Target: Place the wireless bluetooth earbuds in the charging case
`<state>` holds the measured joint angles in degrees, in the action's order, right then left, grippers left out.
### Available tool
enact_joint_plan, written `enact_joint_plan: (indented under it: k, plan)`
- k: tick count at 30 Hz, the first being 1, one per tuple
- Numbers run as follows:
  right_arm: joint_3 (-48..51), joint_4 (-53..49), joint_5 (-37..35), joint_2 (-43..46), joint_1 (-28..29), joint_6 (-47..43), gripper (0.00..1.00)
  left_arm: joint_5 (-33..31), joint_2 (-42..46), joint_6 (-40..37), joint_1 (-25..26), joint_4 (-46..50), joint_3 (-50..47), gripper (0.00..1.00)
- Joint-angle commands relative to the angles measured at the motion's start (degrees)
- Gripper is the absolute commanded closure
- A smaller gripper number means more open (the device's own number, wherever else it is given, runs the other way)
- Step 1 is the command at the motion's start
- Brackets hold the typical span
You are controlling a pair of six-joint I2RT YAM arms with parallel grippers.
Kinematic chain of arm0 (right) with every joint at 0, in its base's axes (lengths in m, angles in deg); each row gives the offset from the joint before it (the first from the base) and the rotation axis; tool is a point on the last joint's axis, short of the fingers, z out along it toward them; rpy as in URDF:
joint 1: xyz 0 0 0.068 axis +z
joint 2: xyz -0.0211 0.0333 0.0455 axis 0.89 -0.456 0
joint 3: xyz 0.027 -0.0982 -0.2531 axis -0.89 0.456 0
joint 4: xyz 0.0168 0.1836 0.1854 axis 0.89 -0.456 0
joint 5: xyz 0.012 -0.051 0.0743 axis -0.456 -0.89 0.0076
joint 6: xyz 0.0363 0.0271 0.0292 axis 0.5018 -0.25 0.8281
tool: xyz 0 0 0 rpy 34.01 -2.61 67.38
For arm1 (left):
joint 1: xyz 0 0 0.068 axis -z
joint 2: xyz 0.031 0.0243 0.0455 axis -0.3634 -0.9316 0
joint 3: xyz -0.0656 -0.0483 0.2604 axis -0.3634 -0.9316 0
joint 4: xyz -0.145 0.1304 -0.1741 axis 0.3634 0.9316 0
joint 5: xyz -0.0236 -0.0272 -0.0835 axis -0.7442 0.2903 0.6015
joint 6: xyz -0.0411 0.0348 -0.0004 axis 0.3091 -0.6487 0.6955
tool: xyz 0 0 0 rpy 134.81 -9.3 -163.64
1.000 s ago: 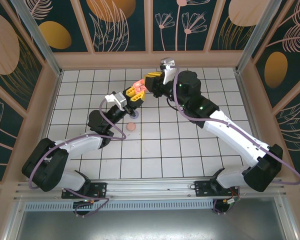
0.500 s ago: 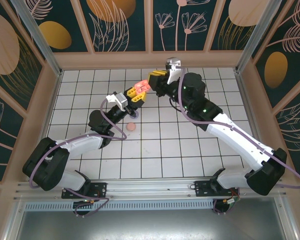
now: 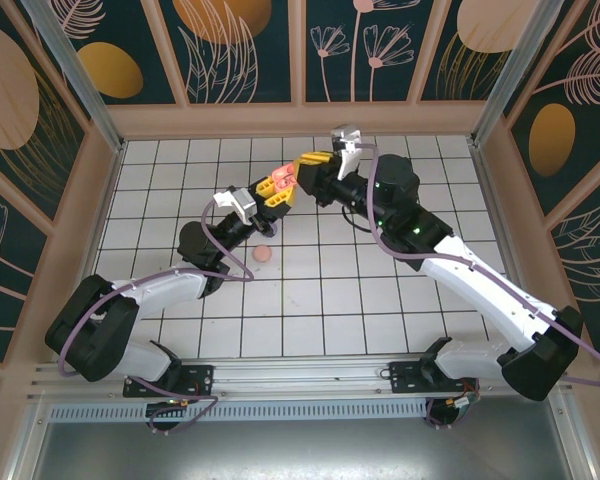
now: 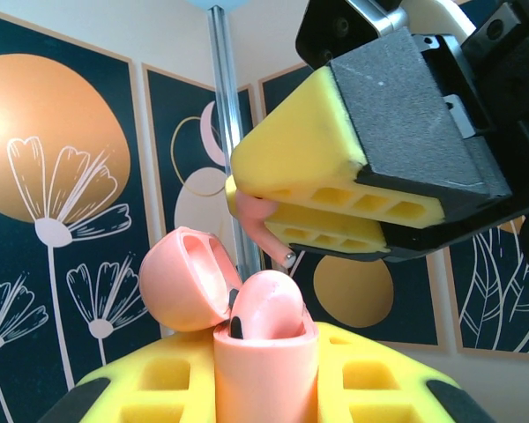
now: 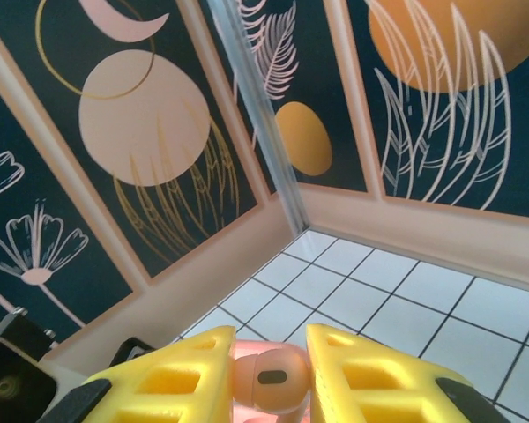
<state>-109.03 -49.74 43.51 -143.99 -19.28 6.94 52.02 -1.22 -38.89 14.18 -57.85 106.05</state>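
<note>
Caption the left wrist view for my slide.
Right end effector holds a pink earbud above the open pink case gripped by the left end effector.

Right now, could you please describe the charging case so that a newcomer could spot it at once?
Look above the back middle of the tiled table. The case is the salmon-pink shell clamped in the left tool. Unlike the earbud pinched in the right tool facing it, it has a round lid hinged open.

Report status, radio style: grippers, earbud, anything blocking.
Left gripper shut on case, lid open. Right gripper shut on earbud, stem down, just above case. One bud already seated; nothing between.
</note>
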Motion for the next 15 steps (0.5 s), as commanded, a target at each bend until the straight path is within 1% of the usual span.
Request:
enact_joint_plan:
  k: [1,15]
  plan:
    - [1.0,2.8,2.5,1.9,0.8,-0.5,0.75,0.9,0.0,-0.4,0.4,-3.7,0.2,1.0]
    - [2.6,3.4,-0.5,2.0,1.0,-1.3,0.75,1.5,1.5,-0.1,0.4,-3.5,0.2,1.0]
